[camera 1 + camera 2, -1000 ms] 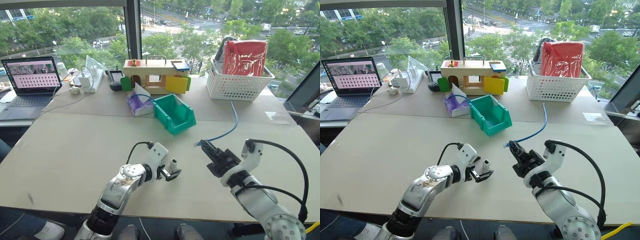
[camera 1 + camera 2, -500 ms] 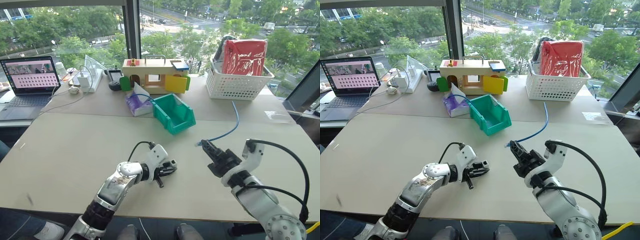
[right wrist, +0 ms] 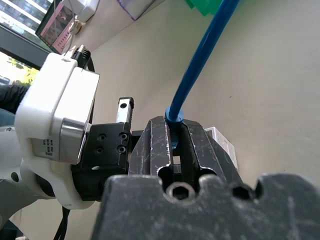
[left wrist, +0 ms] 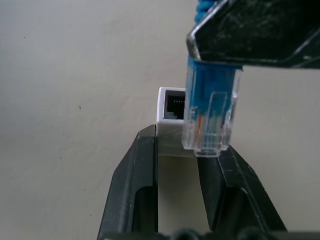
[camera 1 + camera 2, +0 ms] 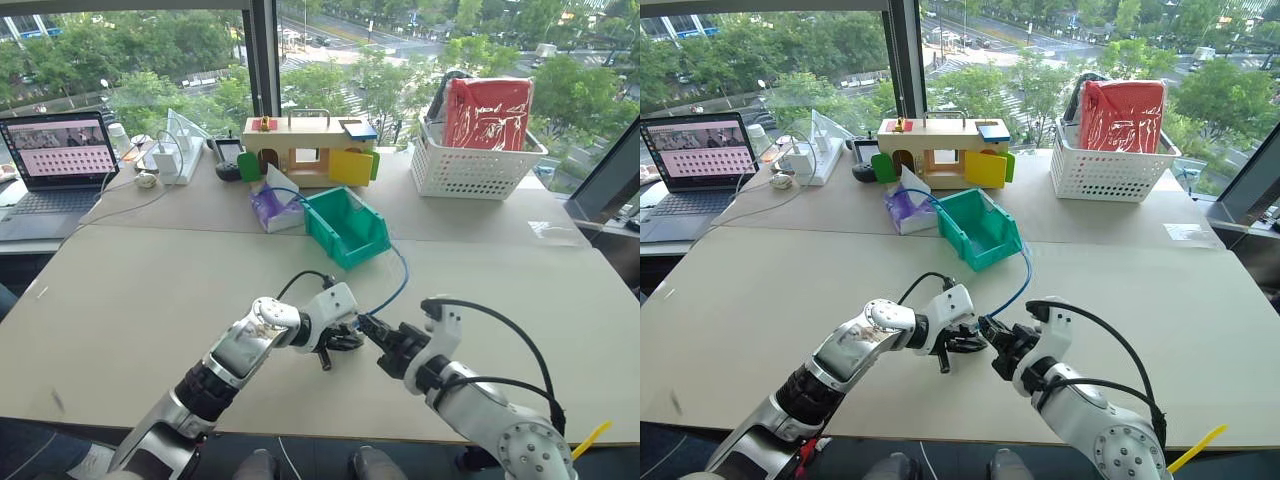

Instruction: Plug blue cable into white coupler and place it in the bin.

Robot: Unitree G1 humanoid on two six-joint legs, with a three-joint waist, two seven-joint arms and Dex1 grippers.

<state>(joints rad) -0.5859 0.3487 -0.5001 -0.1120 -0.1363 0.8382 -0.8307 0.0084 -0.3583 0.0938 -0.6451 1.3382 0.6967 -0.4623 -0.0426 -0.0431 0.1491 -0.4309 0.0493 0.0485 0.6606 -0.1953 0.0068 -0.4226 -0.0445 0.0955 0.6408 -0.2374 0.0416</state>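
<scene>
The right tool [image 4: 250,30] and the blue cable [image 4: 210,110] half-hide the white coupler [image 4: 170,107].

Left end effector [image 5: 345,340] and right end effector [image 5: 372,328] meet tip to tip over near counter [image 5: 130,300], centre. Blue cable [image 5: 395,285] arcs from right end effector up to teal bin [image 5: 348,227], behind it. Purple tissue pack [image 5: 272,207] just left of bin. Wooden toy house [image 5: 308,152] behind bin. White basket [image 5: 472,165] with red bag [image 5: 488,115] far right. Laptop [image 5: 62,160] far left, open.
</scene>
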